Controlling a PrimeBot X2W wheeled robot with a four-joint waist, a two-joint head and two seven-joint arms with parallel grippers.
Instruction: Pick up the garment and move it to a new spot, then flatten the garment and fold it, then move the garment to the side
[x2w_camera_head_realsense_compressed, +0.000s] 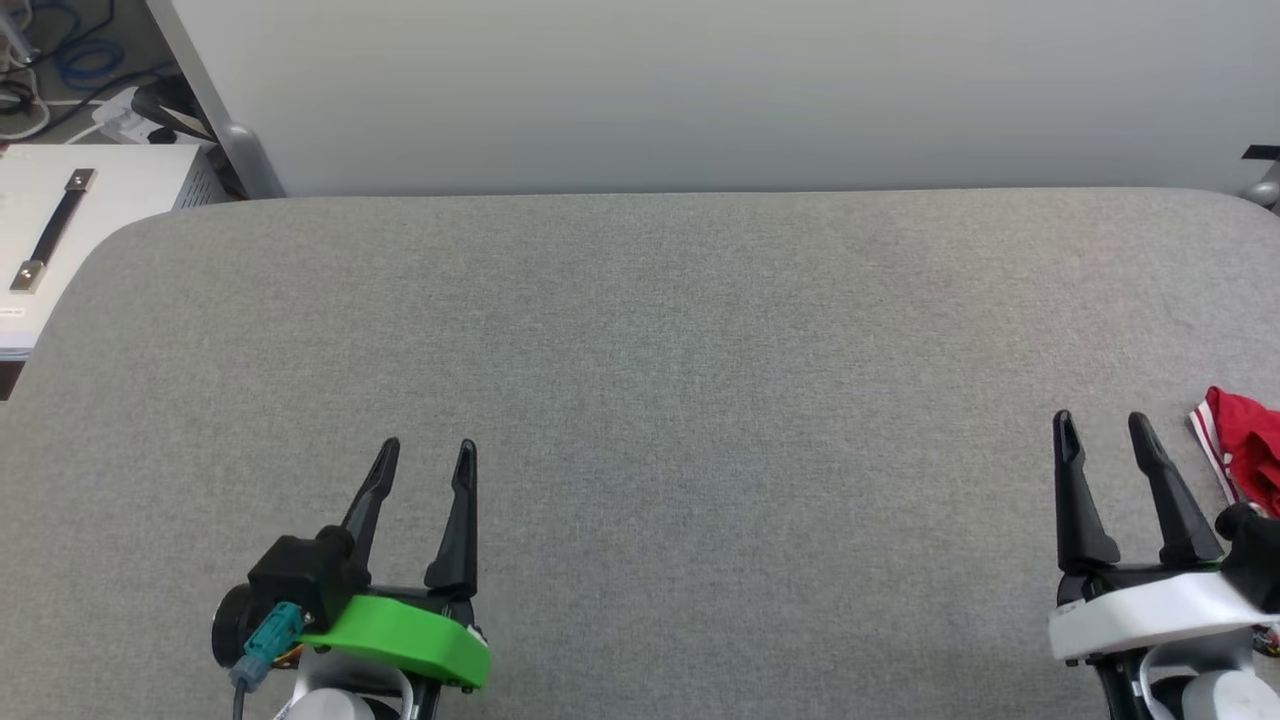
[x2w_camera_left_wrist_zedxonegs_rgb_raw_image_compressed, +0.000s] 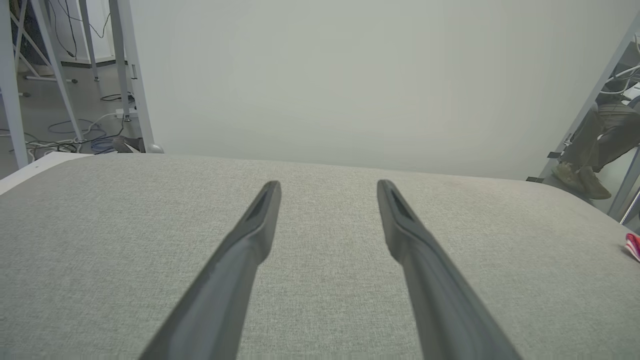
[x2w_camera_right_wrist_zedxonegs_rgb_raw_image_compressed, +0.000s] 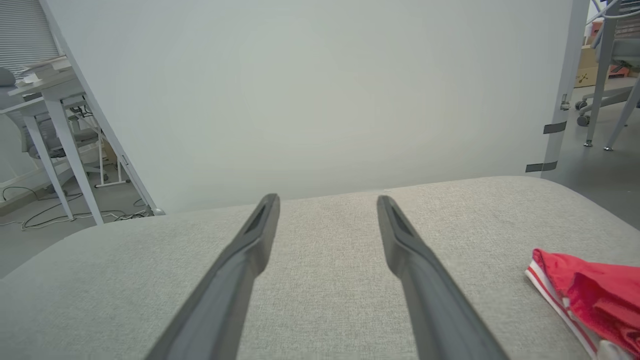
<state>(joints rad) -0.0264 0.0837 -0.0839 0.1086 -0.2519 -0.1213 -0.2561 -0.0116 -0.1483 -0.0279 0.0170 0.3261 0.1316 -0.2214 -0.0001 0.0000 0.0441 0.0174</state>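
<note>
The garment (x2w_camera_head_realsense_compressed: 1248, 448) is a crumpled red shirt with white-and-red striped trim, lying at the right edge of the grey table (x2w_camera_head_realsense_compressed: 660, 350) and cut off by the head view's border. In the right wrist view the garment (x2w_camera_right_wrist_zedxonegs_rgb_raw_image_compressed: 592, 295) sits low on the right, beside my fingers and apart from them. The left wrist view catches a sliver of the garment (x2w_camera_left_wrist_zedxonegs_rgb_raw_image_compressed: 634, 246) at its right edge. My right gripper (x2w_camera_head_realsense_compressed: 1102, 428) stands open just left of the garment, nothing between its fingers. My left gripper (x2w_camera_head_realsense_compressed: 428, 455) is open and empty at the lower left.
A pale wall panel (x2w_camera_head_realsense_compressed: 700, 90) stands along the table's far edge. A white cabinet with a dark handle (x2w_camera_head_realsense_compressed: 52, 240) sits off the table's left corner, with cables on the floor behind. A person's legs and shoes (x2w_camera_left_wrist_zedxonegs_rgb_raw_image_compressed: 590, 150) show beyond the table's right end.
</note>
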